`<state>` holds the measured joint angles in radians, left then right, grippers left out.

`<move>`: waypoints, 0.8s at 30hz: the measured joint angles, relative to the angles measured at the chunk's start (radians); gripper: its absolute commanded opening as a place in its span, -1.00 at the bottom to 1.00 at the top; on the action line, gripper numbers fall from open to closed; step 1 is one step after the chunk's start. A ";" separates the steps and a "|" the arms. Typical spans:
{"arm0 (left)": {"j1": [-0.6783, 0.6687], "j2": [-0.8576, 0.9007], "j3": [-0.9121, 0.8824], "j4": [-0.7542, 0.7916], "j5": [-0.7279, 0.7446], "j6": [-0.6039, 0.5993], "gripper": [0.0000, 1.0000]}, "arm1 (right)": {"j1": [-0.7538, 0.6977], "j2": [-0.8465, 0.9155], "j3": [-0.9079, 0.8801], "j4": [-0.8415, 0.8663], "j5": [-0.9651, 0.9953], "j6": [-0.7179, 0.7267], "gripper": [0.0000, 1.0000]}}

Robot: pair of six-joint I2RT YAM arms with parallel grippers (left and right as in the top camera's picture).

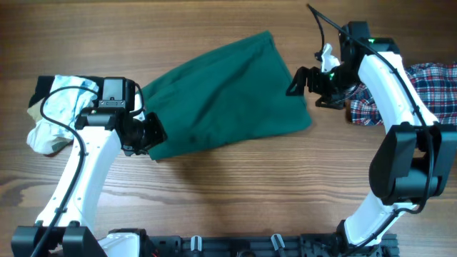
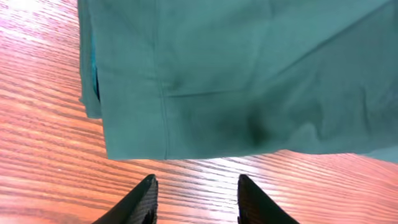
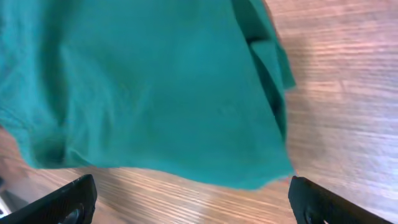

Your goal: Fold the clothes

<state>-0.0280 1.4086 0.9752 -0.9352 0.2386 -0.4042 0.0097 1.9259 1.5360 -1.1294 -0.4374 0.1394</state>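
The green garment (image 1: 225,96) lies flat in the middle of the wooden table (image 1: 235,185). Its long axis runs on a diagonal, from the near left up to the far right.

Our left gripper (image 1: 153,132) stands at the near-left short end with its fingers apart and empty, and in its wrist view the hem is just ahead of the tips. Our right gripper (image 1: 303,82) is beside the far-right end, opened wide and holding nothing. We judge the left one slightly nearer.

The wood around is bare in front. A plaid shirt (image 1: 428,82) lies at the right and a white cloth (image 1: 57,107) at the left, both apart from the garment.
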 measured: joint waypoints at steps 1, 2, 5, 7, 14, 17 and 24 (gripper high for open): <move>0.000 0.000 -0.005 0.012 0.004 -0.002 0.11 | 0.000 0.000 0.000 -0.001 0.005 -0.004 0.99; 0.000 0.000 -0.014 0.027 0.006 -0.003 0.20 | 0.000 0.000 0.000 -0.003 0.012 -0.008 0.99; 0.000 0.000 -0.061 0.063 0.011 -0.023 0.43 | 0.001 0.000 0.000 -0.011 0.039 -0.012 0.99; 0.000 0.000 -0.113 0.099 0.015 -0.045 0.49 | 0.001 0.000 -0.006 -0.007 0.056 -0.014 0.99; 0.000 0.000 -0.208 0.189 0.016 -0.129 0.59 | 0.001 0.000 -0.136 0.040 0.059 -0.014 0.99; 0.000 0.001 -0.216 0.217 0.013 -0.136 0.59 | 0.007 -0.002 -0.211 0.129 0.035 -0.013 0.99; 0.000 0.036 -0.217 0.263 0.007 -0.148 0.59 | 0.024 -0.008 -0.360 0.391 -0.061 0.056 0.99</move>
<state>-0.0280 1.4448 0.7586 -0.6724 0.2455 -0.5522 0.0338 1.9175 1.1755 -0.7383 -0.4984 0.1951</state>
